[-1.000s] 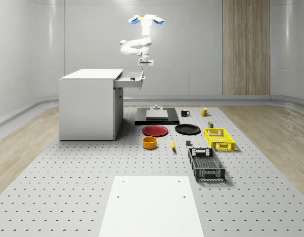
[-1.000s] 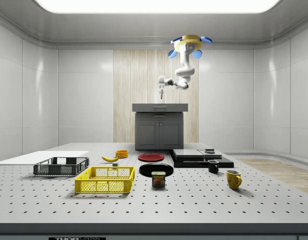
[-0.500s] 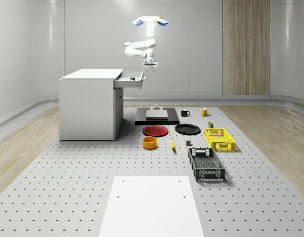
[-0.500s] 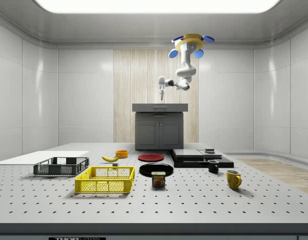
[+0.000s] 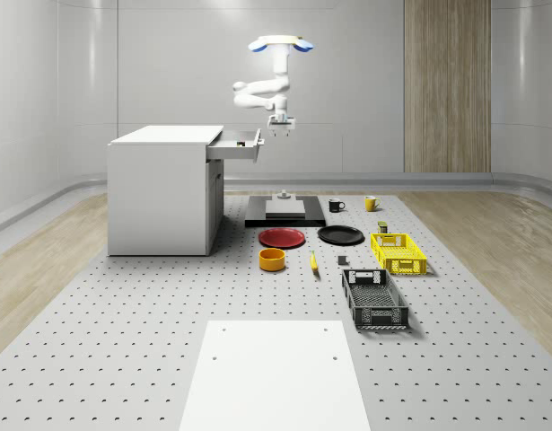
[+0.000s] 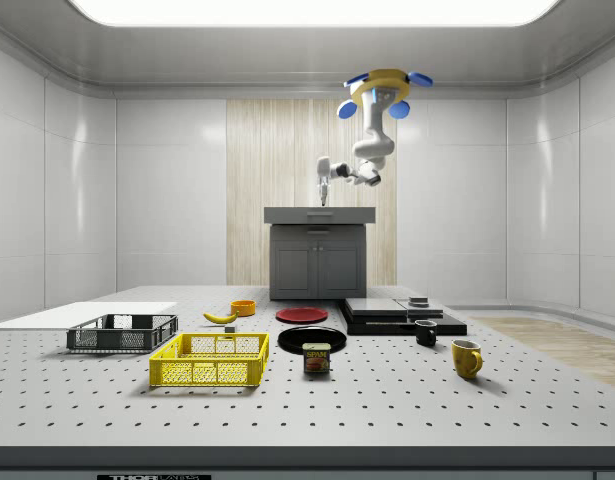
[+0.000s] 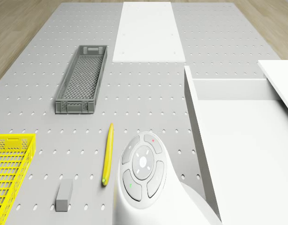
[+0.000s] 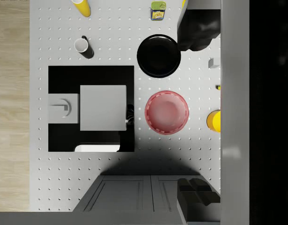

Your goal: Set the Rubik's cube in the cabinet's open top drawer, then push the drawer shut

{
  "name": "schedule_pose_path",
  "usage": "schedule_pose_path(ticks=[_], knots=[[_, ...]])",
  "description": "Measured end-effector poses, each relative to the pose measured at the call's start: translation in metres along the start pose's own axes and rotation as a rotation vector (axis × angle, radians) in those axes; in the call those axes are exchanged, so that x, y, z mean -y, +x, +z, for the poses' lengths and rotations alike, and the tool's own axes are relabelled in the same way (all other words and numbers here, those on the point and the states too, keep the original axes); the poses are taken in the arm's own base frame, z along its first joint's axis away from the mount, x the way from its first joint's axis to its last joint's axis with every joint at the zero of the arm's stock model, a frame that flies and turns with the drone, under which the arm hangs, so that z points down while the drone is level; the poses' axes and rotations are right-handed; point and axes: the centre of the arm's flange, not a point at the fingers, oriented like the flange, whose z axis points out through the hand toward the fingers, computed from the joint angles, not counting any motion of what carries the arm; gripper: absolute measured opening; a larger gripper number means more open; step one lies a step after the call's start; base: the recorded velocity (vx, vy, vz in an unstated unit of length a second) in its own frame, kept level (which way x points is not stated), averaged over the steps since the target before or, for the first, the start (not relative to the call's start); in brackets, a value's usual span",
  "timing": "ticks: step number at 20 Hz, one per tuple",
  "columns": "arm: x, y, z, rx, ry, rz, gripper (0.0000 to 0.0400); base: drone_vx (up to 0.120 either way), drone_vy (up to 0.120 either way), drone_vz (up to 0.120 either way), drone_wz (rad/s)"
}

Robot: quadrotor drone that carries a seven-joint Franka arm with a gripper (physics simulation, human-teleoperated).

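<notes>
- Here the drone [image 5: 280,43] hovers beyond the cabinet [image 5: 159,193], on the whole-scene view's right of the open top drawer [image 5: 235,145].
- The gripper [image 5: 280,131] hangs just off the drawer front, its fingers [image 8: 198,191] spread wide and holding nothing.
- To push well, I judge it should drop level with the drawer front, meet it squarely near the middle, and press straight in.
- The Rubik's cube is hard to place: a tiny dark speck [image 5: 242,142] inside the drawer may be it.
</notes>
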Motion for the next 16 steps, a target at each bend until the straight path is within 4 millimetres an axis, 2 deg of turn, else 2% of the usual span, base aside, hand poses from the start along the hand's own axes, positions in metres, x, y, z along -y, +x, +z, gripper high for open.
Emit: schedule_pose_path(ticks=[2,6,7,8,9,12,16], knots=[[0.0,0.0,0.0,0.0,0.0,0.0,0.04,0.0,0.12,0.0,0.0],[0.0,0.0,0.0,0.0,0.0,0.0,0.04,0.0,0.12,-0.11,0.0],[-0.004,0.004,0.001,-0.037,-0.036,-0.005,0.04,0.0,0.04,0.0,0.0],[-0.007,0.0,0.004,-0.14,-0.136,-0.013,0.04,0.0,0.0,0.0,0.0],[-0.002,-0.009,0.008,-0.25,-0.246,0.006,0.04,0.0,0.0,0.0,0.0],[0.008,-0.017,0.032,-0.524,-0.568,0.106,0.04,0.0,0.0,0.0,0.0],[0.036,-0.041,0.063,-0.804,-0.841,0.068,0.04,0.0,0.0,0.0,0.0]])
